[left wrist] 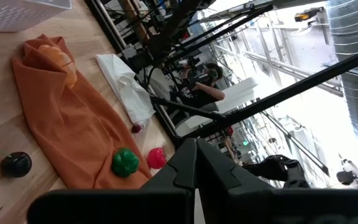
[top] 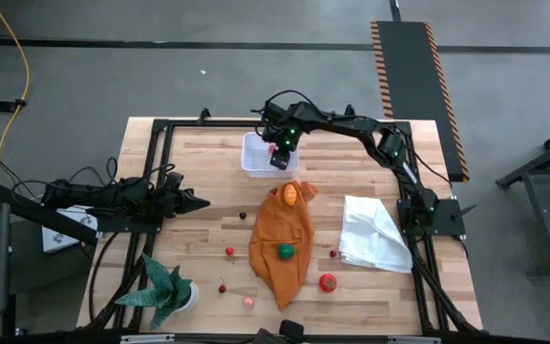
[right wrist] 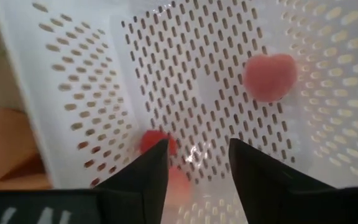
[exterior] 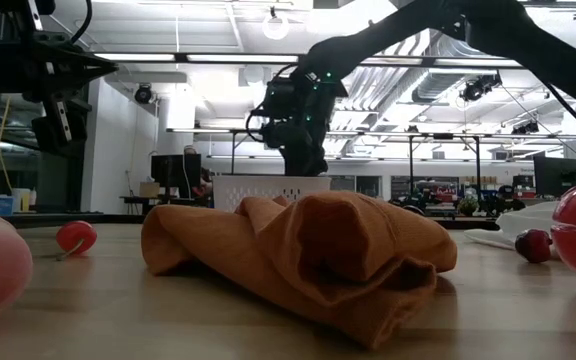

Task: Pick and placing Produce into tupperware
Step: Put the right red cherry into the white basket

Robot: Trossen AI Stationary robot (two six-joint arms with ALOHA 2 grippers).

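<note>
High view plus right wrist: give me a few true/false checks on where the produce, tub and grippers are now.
1. The right gripper hangs over the tupperware. True.
2. The tupperware is empty. False: a pink piece and a red piece lie inside.
3. The green piece lies on the orange cloth. True.
4. The right gripper's jaws are clamped shut. False: they stand apart, holding nothing.
5. The left gripper is shut, away from the tupperware. True.

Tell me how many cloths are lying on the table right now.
2. The orange cloth lies mid-table with produce on it; the white cloth sits crumpled to its right, beside the right arm's base.
</note>
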